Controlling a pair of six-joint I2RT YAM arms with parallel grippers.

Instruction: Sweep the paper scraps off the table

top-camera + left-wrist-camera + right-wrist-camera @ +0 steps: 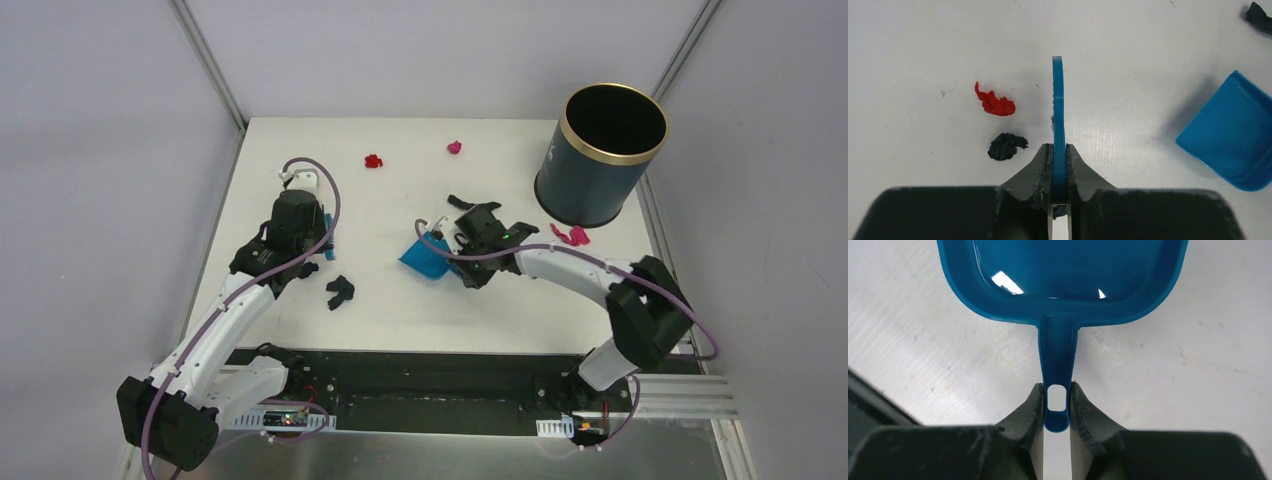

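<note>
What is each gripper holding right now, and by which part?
Left gripper clamps the blue brush by its handle; right gripper clamps the dustpan by its handle's end.

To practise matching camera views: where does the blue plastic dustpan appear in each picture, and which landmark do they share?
Top external: blue plastic dustpan at the centre of the white tabletop.
Left wrist: dustpan at the right edge.
Right wrist: dustpan at top centre, its handle clamped in the right gripper.
Shared landmark: the white tabletop beneath it.
</note>
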